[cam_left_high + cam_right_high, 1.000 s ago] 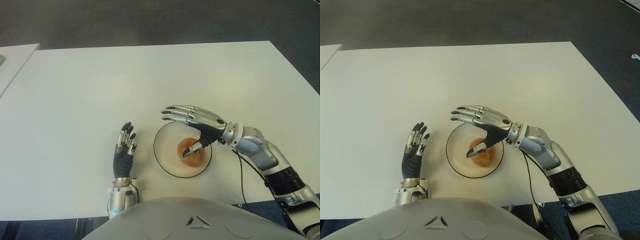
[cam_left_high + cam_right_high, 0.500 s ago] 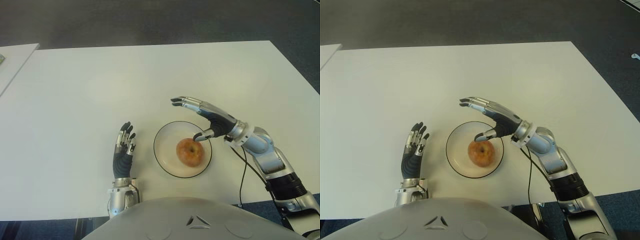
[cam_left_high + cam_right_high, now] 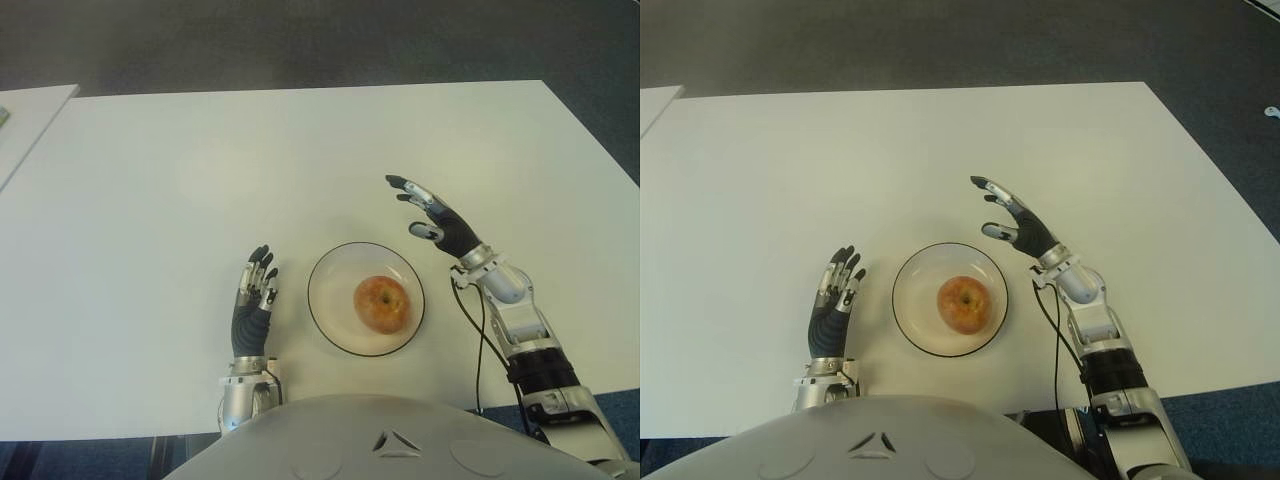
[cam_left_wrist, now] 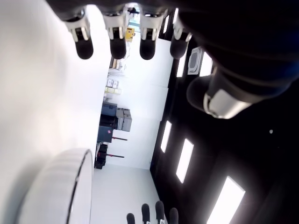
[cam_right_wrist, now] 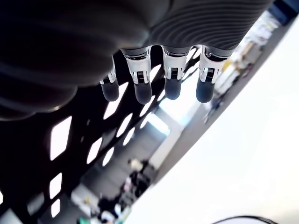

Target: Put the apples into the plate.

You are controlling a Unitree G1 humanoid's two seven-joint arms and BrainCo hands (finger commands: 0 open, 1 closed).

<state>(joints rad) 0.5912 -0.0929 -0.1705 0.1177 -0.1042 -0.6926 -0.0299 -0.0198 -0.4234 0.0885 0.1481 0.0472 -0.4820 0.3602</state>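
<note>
One red-yellow apple [image 3: 381, 303] sits in the middle of a shallow round plate [image 3: 334, 319] on the white table. My right hand [image 3: 432, 217] is raised above the table to the upper right of the plate, apart from it, fingers spread and holding nothing. In the right wrist view its fingertips [image 5: 143, 92] point into open space. My left hand [image 3: 252, 295] shows left of the plate, fingers straight and holding nothing; the plate's rim [image 4: 74, 186] appears in the left wrist view.
The white table [image 3: 180, 170] stretches wide behind and to the left of the plate. A second white surface [image 3: 22, 115] stands at the far left. A black cable [image 3: 478, 345] runs along my right forearm. Dark floor lies beyond the far edge.
My right hand has let go of the apple, risen off the plate and drawn back to the right. The apple stays in the plate. The left hand has barely moved.
</note>
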